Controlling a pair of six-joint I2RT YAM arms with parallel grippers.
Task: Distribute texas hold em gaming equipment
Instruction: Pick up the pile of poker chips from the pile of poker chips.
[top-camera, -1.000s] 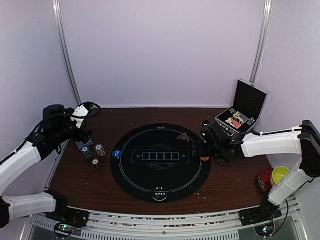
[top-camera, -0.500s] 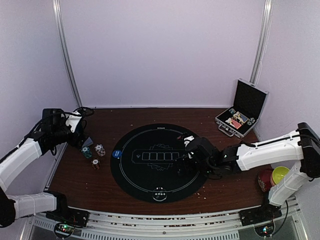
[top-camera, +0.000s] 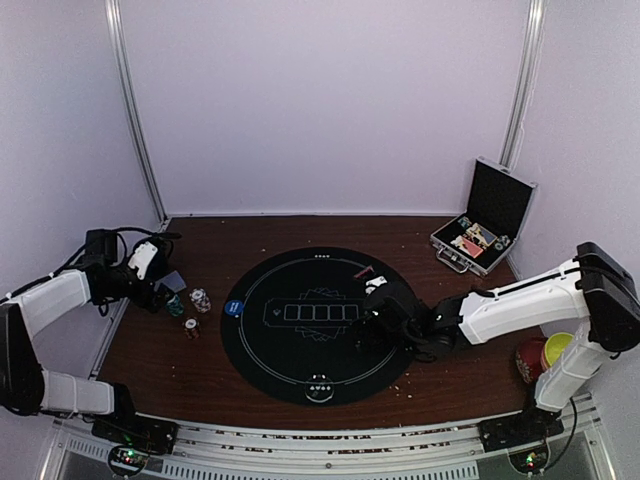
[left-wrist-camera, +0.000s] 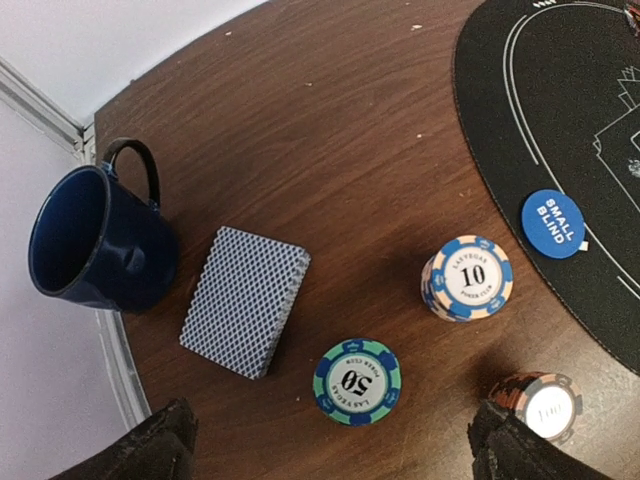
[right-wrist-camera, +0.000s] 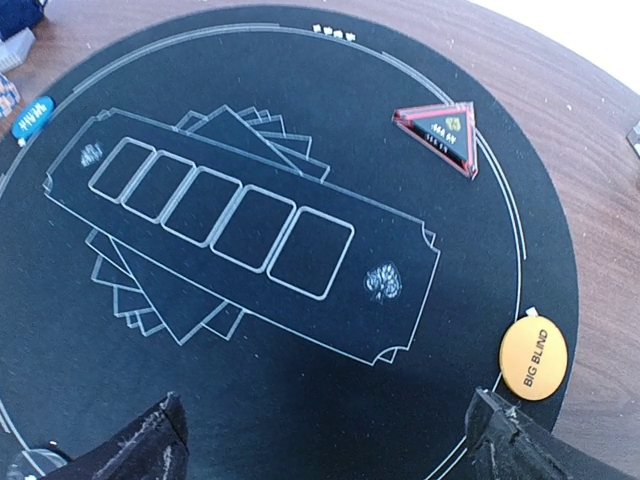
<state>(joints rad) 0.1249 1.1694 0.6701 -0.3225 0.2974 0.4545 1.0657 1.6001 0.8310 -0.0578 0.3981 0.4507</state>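
Observation:
Beside a blue-backed deck of cards (left-wrist-camera: 245, 298) lie a green-and-blue 50 chip (left-wrist-camera: 357, 381), a blue-and-white stack of 10 chips (left-wrist-camera: 467, 277) and a brown 100 stack (left-wrist-camera: 548, 406). My left gripper (left-wrist-camera: 340, 452) hovers open above them, the 50 chip between its fingers, touching nothing. On the round black mat (right-wrist-camera: 300, 400) are the blue small-blind disc (left-wrist-camera: 553, 223), the red triangle marker (right-wrist-camera: 438, 128) and the orange big-blind disc (right-wrist-camera: 533, 358). My right gripper (right-wrist-camera: 325, 445) hangs open and empty over the mat's right half, the orange disc just beside its right finger.
A dark blue mug (left-wrist-camera: 95, 240) stands left of the deck at the table's edge. An open silver-edged black case (top-camera: 483, 232) holding more chips sits at the back right. A red bowl (top-camera: 528, 360) and a yellow bowl (top-camera: 558, 349) are at the near right.
The right arm has swung left from beside the case to over the mat. The left arm has dropped and pulled back toward the left edge, above the chips. Both grippers stayed open.

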